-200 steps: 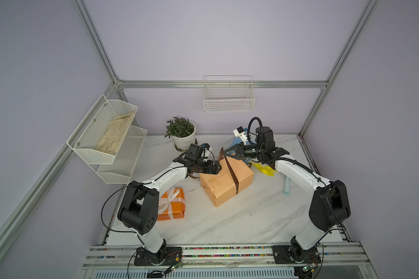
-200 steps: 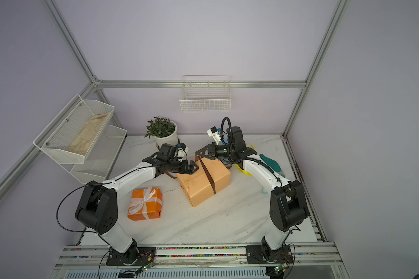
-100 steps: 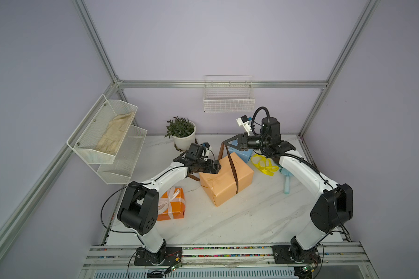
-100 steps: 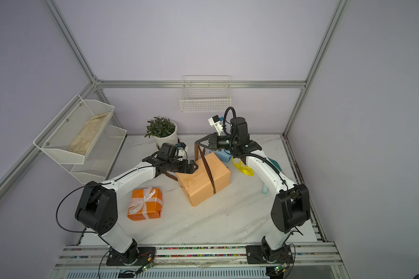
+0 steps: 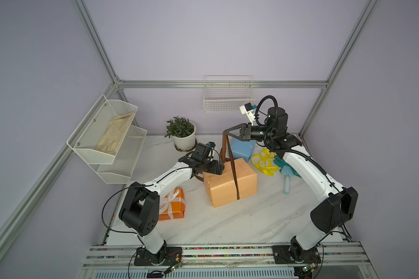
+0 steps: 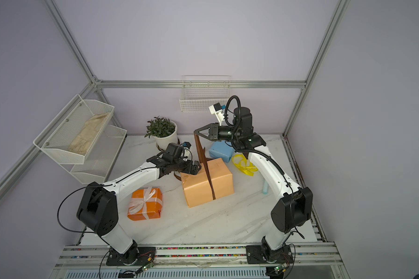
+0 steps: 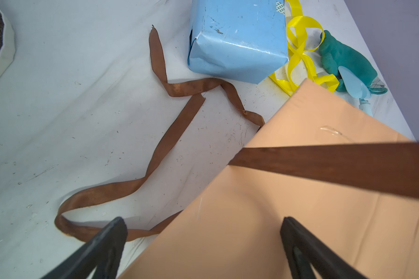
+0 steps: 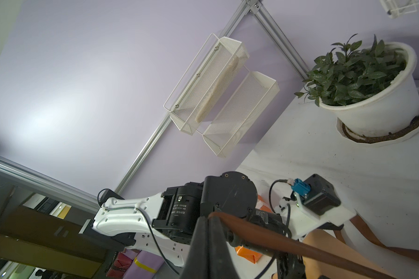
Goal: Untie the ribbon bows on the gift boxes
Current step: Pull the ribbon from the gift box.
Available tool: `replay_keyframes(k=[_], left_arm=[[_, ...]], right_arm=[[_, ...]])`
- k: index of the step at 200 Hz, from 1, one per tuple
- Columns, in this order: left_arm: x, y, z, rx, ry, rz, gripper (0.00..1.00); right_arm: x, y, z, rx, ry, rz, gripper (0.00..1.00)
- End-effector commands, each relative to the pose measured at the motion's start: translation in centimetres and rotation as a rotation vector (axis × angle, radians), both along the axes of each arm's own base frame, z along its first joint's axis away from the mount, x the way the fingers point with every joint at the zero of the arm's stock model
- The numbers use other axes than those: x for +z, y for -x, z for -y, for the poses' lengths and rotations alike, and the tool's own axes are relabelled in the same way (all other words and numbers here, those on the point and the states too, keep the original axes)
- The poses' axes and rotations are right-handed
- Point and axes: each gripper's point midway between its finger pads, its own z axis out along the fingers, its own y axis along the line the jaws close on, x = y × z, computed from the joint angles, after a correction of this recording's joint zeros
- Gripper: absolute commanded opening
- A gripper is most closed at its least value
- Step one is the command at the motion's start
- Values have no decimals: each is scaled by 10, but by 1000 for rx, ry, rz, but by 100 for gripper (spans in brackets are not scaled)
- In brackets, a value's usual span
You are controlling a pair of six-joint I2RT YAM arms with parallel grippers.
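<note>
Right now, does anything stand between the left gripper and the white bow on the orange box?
Nothing solid visible. A slack loop of brown ribbon lies on the tabletop by the open left gripper; the rest is bare up to the white bow.

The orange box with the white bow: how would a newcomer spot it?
On the white marble table, find the big peach box in the middle. The small bright orange box sits apart from it, beside the left arm. It alone wears a tied white bow.
</note>
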Motion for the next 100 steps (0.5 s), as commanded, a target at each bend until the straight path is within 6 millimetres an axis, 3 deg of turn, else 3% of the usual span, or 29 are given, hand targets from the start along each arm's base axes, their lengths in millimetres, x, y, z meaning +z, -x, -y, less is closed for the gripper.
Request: replay_keyframes(k=[1, 33, 52, 84, 100], left_arm=[[6, 7, -4, -12, -72, 16, 100], [11, 12, -3, -8, -75, 32, 100], [19, 12, -9, 16, -78, 55, 100], [45, 17, -12, 0, -45, 135, 100], [48, 28, -13, -58, -55, 183, 100]], right_arm=[[13, 12, 8, -10, -9, 60, 0], [-39, 25, 14, -28, 36, -34, 0], [-59, 31, 19, -52, 56, -65, 0], [-67, 30, 21, -75, 67, -77, 0], [-64, 26, 22, -93, 66, -64, 0]])
